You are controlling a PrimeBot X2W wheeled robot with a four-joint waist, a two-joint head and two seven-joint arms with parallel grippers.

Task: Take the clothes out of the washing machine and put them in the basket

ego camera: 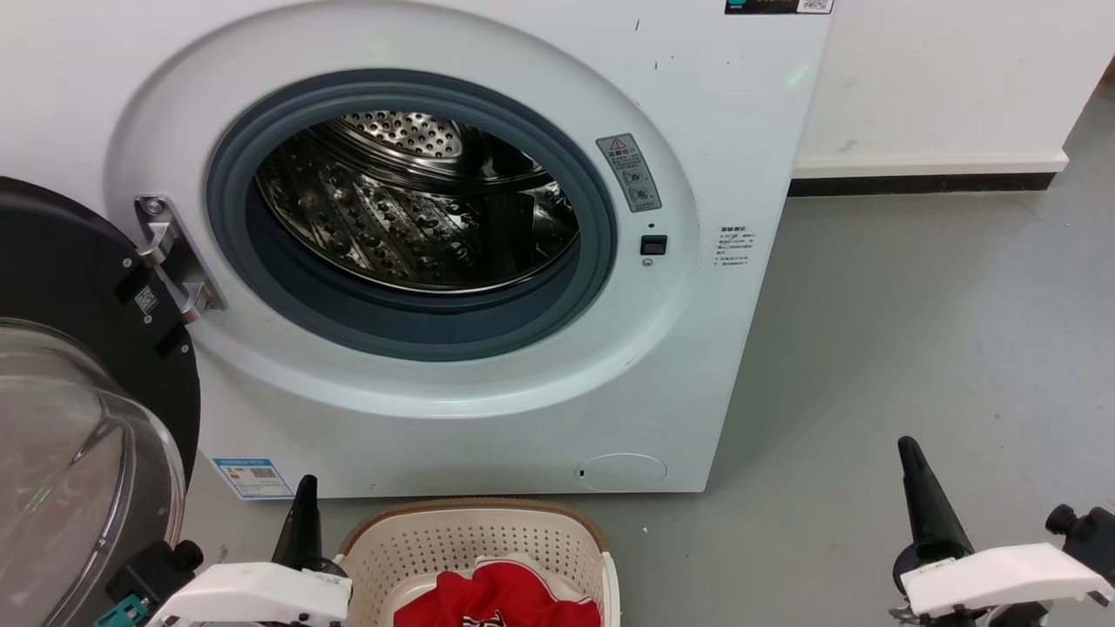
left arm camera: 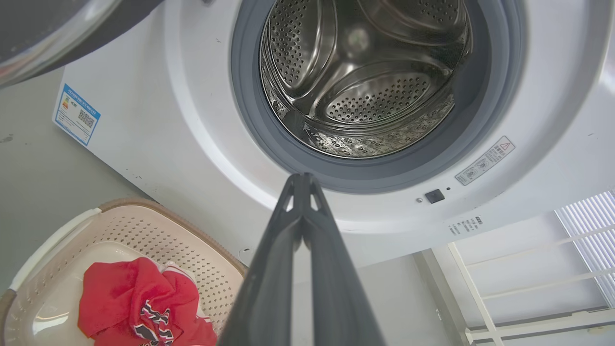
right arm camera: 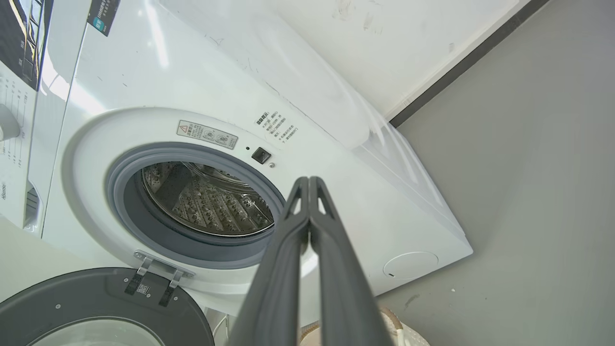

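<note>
Clothes (ego camera: 510, 596) crumpled in perforated basket (ego camera: 470, 531), steel drum (ego camera: 409, 218), left end effector (left arm camera: 301, 178), right end effector (right arm camera: 309, 181), both pressed together

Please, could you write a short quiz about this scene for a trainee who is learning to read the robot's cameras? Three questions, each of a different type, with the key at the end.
1. True or false: the door of the washer is shut.
2. Where do the red clothes lie? A: in the drum. B: in the basket. C: on the floor.
3. Fill in the missing word (open or shut): the left gripper and the right gripper are both ____ and hold nothing.

Key: 1 false, the door stands open at the robot's left. 2 B. 3 shut.
</note>
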